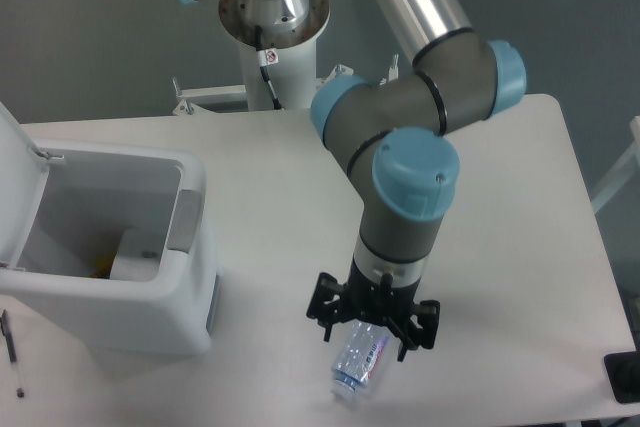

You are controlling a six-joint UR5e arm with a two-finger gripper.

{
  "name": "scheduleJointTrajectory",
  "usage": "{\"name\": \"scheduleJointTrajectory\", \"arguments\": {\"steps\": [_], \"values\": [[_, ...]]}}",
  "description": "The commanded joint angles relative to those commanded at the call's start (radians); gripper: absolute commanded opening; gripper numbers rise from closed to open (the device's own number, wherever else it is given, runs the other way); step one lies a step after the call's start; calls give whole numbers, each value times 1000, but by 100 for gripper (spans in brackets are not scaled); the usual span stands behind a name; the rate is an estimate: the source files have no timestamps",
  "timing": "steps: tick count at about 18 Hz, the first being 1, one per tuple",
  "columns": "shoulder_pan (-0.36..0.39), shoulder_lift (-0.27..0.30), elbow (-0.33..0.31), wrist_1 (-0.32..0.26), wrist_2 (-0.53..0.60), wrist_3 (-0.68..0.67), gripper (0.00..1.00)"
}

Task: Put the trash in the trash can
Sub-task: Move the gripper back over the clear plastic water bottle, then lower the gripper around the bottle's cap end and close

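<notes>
The clear plastic bottle [357,366] with a blue-red label lies near the table's front edge, its white cap toward the front. My gripper [370,330] hangs directly over the bottle's upper half, open, one finger on each side, and hides that part. The white trash can [192,185] stands at the left with its lid [14,172] swung up. A flat white packet [136,255] lies inside it.
A grey patch [183,219] marks the can's right rim. A pen [11,351] lies at the front left corner and a black object [624,377] at the front right edge. The arm's base [274,17] stands behind the table.
</notes>
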Motion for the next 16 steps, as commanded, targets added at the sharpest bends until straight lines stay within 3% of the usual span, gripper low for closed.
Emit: {"name": "scheduleJointTrajectory", "arguments": {"steps": [2,8,13,16], "values": [[-2,-5,-11,34,5,8,100],[-40,-110,41,28,101,98,100],[-52,-155,63,28,104,97,100],[-74,-186,67,28,170,98,100]]}}
